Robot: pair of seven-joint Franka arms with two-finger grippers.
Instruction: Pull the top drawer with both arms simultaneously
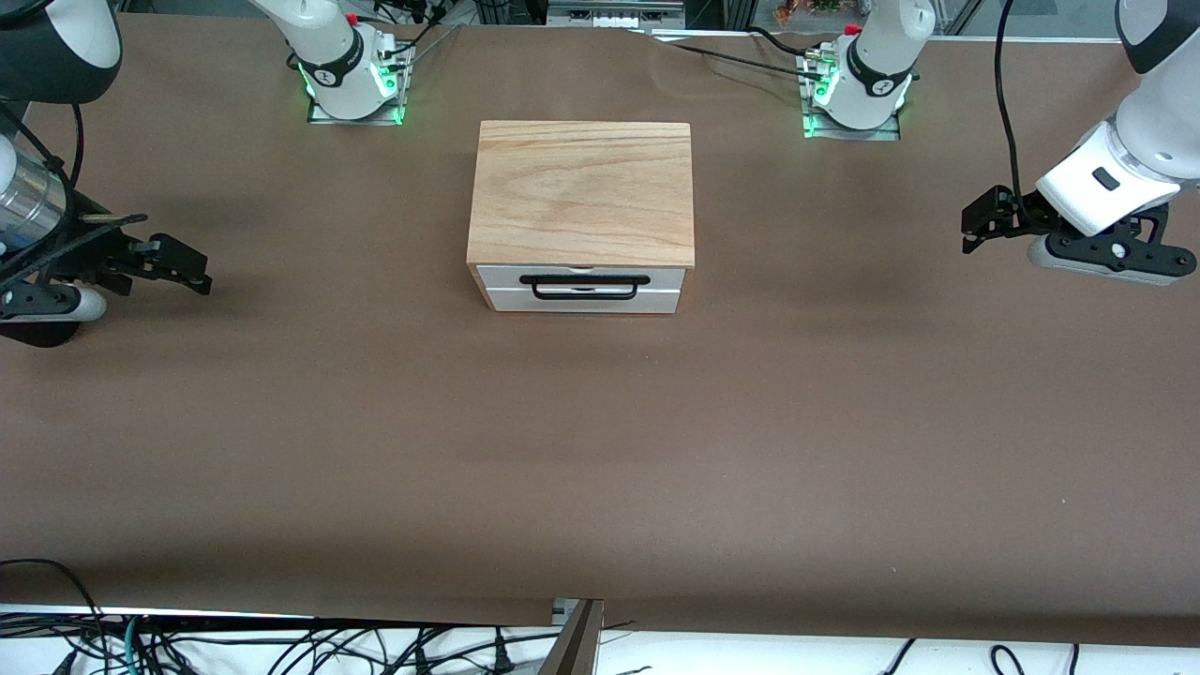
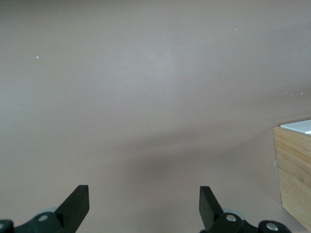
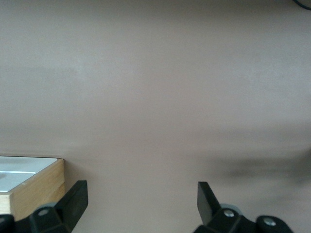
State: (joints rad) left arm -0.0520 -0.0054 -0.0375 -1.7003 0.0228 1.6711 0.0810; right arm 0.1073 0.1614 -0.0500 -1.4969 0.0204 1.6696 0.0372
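Observation:
The top drawer (image 1: 656, 292) has a white front and a long black bar handle (image 1: 584, 279). It sits shut in a box with a pale oak top (image 1: 581, 192) at mid-table, its front facing the front camera. My left gripper (image 1: 970, 234) is open and empty, in the air over bare table at the left arm's end, well apart from the box. My right gripper (image 1: 202, 272) is open and empty over bare table at the right arm's end. The left wrist view shows open fingers (image 2: 77, 199) and a box corner (image 2: 294, 170). The right wrist view shows open fingers (image 3: 77, 194) and a box corner (image 3: 39, 187).
Brown paper covers the table (image 1: 600, 450). The two arm bases (image 1: 352, 80) (image 1: 858, 89) stand farther from the front camera than the box. Cables (image 1: 281, 647) lie below the table's near edge.

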